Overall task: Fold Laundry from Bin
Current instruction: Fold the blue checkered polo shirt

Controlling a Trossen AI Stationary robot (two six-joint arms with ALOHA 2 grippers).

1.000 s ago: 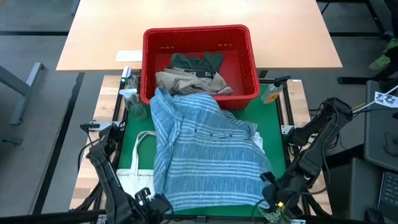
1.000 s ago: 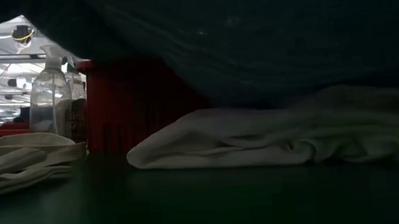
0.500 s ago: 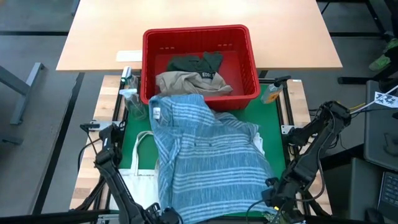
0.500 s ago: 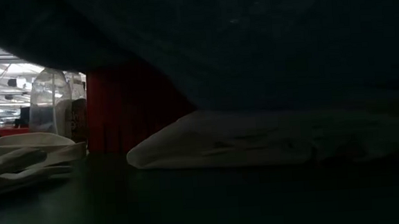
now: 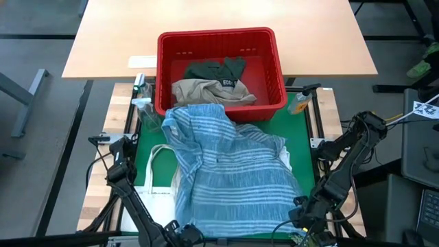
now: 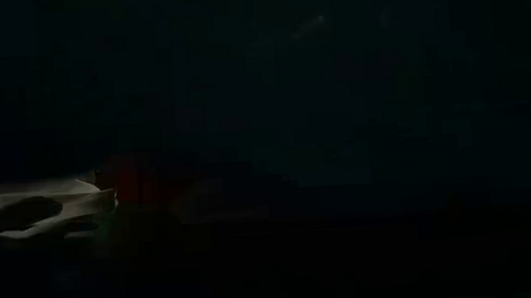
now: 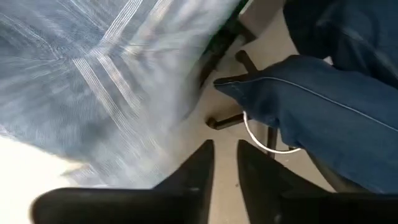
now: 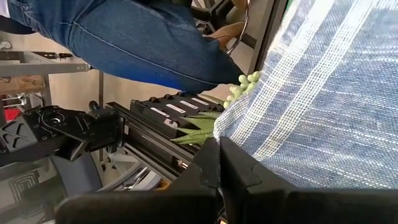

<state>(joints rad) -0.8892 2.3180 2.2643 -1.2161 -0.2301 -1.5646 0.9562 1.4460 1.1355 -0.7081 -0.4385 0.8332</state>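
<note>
A blue-and-white striped shirt (image 5: pixel 233 171) lies spread over the green mat, its collar end bunched against the near wall of the red bin (image 5: pixel 219 36). A beige garment (image 5: pixel 206 89) and a dark green one (image 5: pixel 216 68) lie inside the bin. At the near left corner of the shirt my left gripper (image 7: pixel 225 163) stands open; the striped cloth (image 7: pixel 93 81) is beside its fingers, not between them. At the near right corner my right gripper (image 8: pixel 217 148) is shut on the shirt's edge. The low view is dark, with cloth in front of it. My right gripper pinches the shirt's near edge (image 8: pixel 233 132), close to its right corner, between the two shut fingertips. The fingers slant down from the table's near right side. From there the cloth runs away over the mat; one layer or several, I cannot tell.
A flat white tote bag (image 5: pixel 156 186) lies left of the shirt, partly under it. White cloth (image 5: pixel 287 156) peeks out at the shirt's right side. Bottles stand by the bin's left corner (image 5: pixel 142 103) and right corner (image 5: pixel 300 103). A person's leg in jeans (image 7: pixel 336 106) is beyond the near edge.
My left gripper has sunk and gone toward the table's near edge. The shirt has come down onto the mat: its far end slid off the bin's rim and bunched in front of it. The cloth has dropped across the low view, which has gone dark.
</note>
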